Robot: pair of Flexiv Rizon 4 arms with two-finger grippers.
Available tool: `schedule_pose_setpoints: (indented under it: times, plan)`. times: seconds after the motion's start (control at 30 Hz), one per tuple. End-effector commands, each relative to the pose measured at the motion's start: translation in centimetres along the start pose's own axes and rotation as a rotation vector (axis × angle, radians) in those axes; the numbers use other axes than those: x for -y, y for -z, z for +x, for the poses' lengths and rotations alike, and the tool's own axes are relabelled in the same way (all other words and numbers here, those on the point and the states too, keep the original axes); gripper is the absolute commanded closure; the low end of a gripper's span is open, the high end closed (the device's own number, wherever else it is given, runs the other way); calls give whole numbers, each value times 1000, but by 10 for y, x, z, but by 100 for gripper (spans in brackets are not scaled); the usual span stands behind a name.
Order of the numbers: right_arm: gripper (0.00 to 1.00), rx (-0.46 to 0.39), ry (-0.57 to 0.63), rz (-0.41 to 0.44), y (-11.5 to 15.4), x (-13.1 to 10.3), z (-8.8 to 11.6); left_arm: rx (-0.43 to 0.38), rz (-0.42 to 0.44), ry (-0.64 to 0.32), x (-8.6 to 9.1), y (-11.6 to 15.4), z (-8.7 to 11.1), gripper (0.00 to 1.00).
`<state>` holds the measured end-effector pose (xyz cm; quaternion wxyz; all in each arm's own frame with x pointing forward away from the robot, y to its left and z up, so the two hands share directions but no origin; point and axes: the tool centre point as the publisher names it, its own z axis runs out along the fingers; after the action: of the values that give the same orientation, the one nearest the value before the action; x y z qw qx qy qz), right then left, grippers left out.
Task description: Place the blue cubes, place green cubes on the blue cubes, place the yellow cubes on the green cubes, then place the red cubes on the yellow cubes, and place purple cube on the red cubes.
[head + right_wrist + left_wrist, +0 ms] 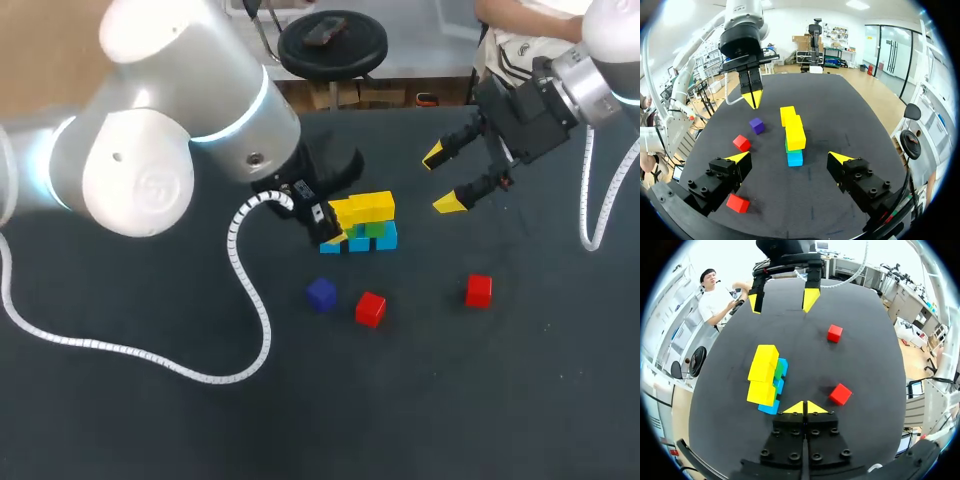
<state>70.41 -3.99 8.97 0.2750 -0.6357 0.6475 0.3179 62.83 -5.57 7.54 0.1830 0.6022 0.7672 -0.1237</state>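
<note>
A stack of cubes (364, 224) stands mid-table: blue cubes (386, 238) at the base, green (375, 229) above them, three yellow cubes (362, 208) on top. My left gripper (331, 236) is shut on nothing, its tips right beside the stack's blue corner (770, 408). Its yellow tips (805, 407) meet in the left wrist view. My right gripper (449, 180) hangs open above the table, behind and right of the stack. Two red cubes (370, 308) (478, 290) and a purple cube (321, 294) lie loose in front of the stack.
The left arm's white cable (245, 290) trails across the table's left half. In the right wrist view the stack (794, 135) sits ahead of the open right gripper (790, 158), with the purple cube (757, 125) and the red cubes (741, 143) (738, 202) to one side.
</note>
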Motion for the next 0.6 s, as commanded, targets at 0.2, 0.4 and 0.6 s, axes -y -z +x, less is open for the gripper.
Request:
schedule_pose_setpoints:
  times: [0.2, 0.4, 0.6]
  plan:
    - [0, 1, 1, 2, 0, -1, 0, -5, -7, 14, -7, -12, -5, 100]
    - [0, 1, 1, 2, 0, -1, 0, 4, -10, 22, -9, -15, -6, 100]
    - [0, 1, 1, 2, 0, -1, 0, 7, -14, 23, -11, -17, -6, 100]
